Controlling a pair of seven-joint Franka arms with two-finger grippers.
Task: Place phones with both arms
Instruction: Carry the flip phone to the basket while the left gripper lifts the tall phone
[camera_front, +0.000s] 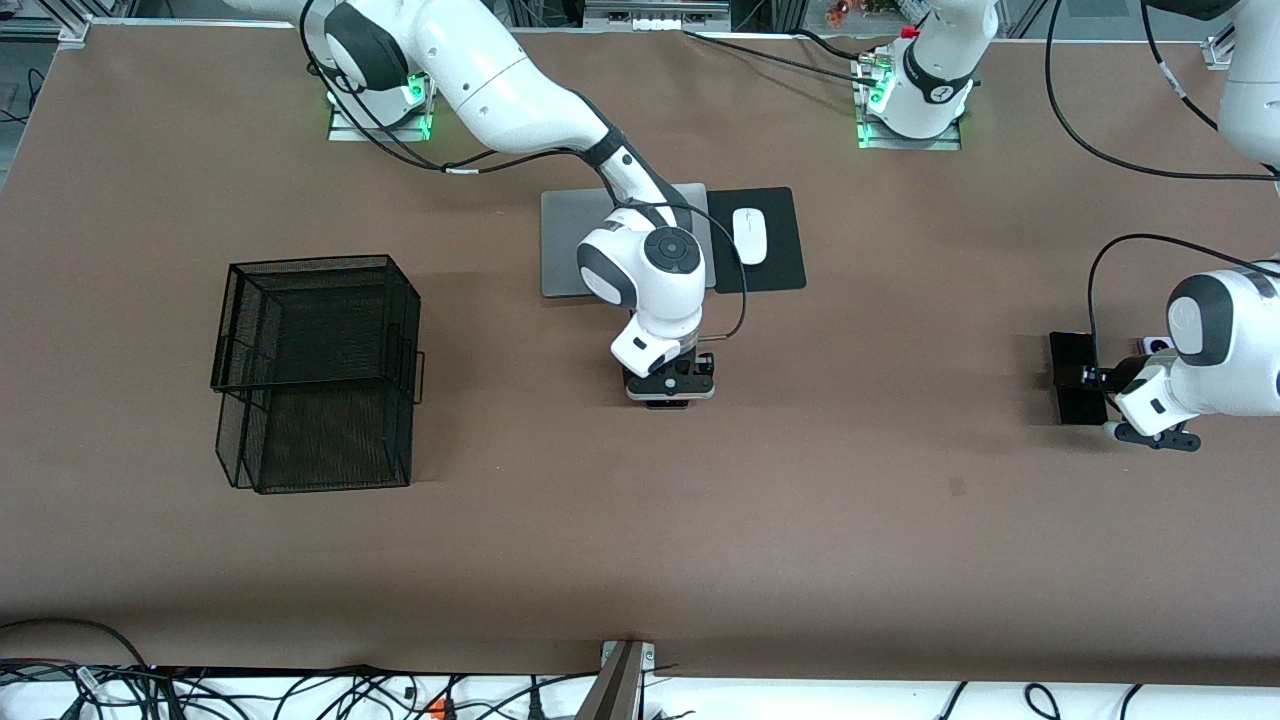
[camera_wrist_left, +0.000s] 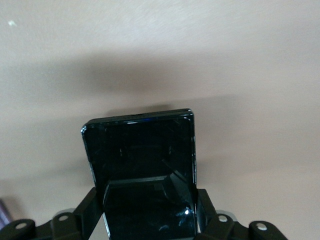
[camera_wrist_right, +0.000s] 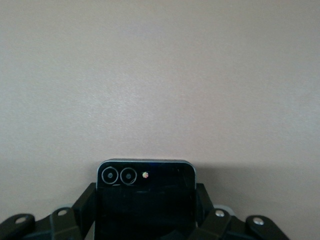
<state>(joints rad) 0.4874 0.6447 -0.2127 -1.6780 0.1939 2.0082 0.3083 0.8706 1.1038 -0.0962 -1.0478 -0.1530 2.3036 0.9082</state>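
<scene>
Since both claws are already pinching phones, the pick-up step looks done: the right gripper (camera_front: 668, 392) clamps the small black flip phone (camera_wrist_right: 145, 192) low at mid-table, the left gripper (camera_front: 1095, 378) the slim black slab phone (camera_front: 1075, 378) at its arm's end. Next, I judge, both lift and carry toward the wire basket (camera_front: 318, 370).

right gripper (camera_front: 668, 385): down on table near laptop (camera_front: 570, 240) | left gripper (camera_front: 1090, 378): gripping slab phone (camera_front: 1075, 375)

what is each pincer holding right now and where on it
Left pincer clamps the long black phone across its side edges near one end. Right pincer is shut on the small black flip phone, across its sides.
</scene>
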